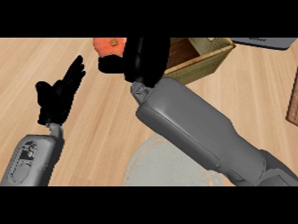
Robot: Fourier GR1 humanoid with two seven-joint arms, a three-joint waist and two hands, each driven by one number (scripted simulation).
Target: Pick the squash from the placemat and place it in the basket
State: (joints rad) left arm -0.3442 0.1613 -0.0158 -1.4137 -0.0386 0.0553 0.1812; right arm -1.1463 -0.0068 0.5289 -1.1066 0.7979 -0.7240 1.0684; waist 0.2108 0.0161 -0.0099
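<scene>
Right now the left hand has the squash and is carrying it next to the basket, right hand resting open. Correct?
Not quite. It is the right hand that is curled round the orange squash, holding it beside the basket. The left hand is the one resting open, at the left of the head view.

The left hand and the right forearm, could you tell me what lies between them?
In the head view, only bare wooden counter separates the left hand from the right forearm.
</scene>
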